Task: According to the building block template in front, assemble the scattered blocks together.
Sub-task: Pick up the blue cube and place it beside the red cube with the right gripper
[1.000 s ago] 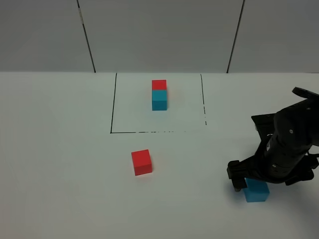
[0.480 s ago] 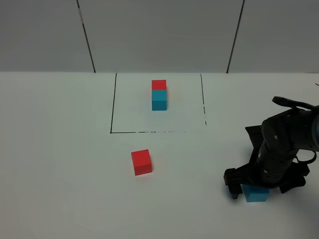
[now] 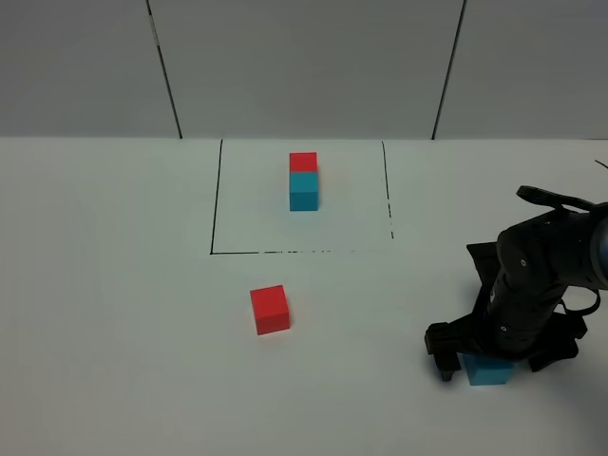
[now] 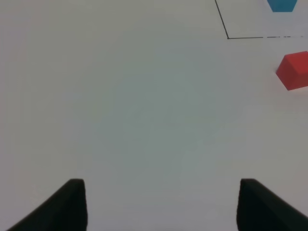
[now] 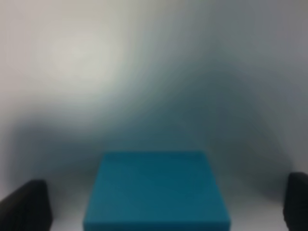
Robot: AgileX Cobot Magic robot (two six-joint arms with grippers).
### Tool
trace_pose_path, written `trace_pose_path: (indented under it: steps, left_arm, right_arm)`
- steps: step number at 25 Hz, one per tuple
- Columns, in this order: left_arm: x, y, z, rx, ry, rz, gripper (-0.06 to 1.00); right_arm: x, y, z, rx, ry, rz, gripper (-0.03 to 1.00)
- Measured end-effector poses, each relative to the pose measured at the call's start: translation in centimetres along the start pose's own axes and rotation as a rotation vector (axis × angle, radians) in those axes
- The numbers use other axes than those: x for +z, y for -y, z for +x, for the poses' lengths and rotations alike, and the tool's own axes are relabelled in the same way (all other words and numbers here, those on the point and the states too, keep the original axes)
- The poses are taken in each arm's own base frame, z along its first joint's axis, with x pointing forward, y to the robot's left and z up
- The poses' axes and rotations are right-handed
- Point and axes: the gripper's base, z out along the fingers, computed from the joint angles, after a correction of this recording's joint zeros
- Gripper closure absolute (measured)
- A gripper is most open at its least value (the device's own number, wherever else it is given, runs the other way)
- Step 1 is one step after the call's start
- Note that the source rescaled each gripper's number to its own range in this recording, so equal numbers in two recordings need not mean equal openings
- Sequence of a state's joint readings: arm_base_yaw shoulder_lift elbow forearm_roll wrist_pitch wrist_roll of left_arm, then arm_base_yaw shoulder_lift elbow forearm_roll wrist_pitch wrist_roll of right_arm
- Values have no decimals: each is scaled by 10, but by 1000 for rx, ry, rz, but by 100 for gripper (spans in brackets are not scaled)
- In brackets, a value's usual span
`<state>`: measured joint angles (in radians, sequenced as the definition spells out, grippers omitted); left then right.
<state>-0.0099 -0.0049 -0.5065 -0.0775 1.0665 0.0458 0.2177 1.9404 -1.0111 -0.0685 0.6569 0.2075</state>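
Observation:
The template (image 3: 303, 180) is a bar lying flat, red end behind blue end, inside the black-lined rectangle at the back. The loose red cube (image 3: 270, 310) lies in front of that rectangle and also shows in the left wrist view (image 4: 294, 70). The loose blue cube (image 3: 488, 370) lies at the front right, partly covered by my right arm. My right gripper (image 3: 484, 365) is down over it, open, with one finger on each side of the cube (image 5: 156, 190); the fingertips (image 5: 24, 204) stand clear of its faces. My left gripper (image 4: 166, 204) is open and empty over bare table, out of the high view.
The black outline (image 3: 215, 199) marks the template area on the white table (image 3: 114, 285). A grey panelled wall (image 3: 304, 66) closes the back. The template's blue end (image 4: 282, 5) shows at the edge of the left wrist view.
My right arm has come down and shifted a little left over the blue cube, covering more of it. The cubes and the template have not moved.

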Motion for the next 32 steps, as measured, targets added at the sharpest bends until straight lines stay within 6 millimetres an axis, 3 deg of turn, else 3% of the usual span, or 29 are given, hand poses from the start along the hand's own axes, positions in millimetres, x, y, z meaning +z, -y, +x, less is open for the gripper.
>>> trace_pose_path:
  steps: [4,6,10,17,21,27,30,32]
  left_arm:
    - [0,0,0,0,0,0,54]
    - [0,0,0,0,0,0,54]
    - [0,0,0,0,0,0,54]
    - [0,0,0,-1,0,0,54]
    - [0,0,0,0,0,0,54]
    - [0,0,0,0,0,0,54]
    - [0,0,0,0,0,0,54]
    - [0,0,0,0,0,0,54]
  right_arm:
    - [1,-1,1,17,-8,-12,29]
    - [1,-3,1,25,-11,-16,47]
    - [1,-2,4,30,-49,-4,97]
    - [-9,0,1,-54,-118,32,96]
    - [-47,-9,-29,-290,-50,25,96]
    - [-97,-57,-55,-995,94,40,96]
    - [-104,-87,-62,-1183,124,53,96]
    - [-97,-103,-67,-1258,109,75,96]
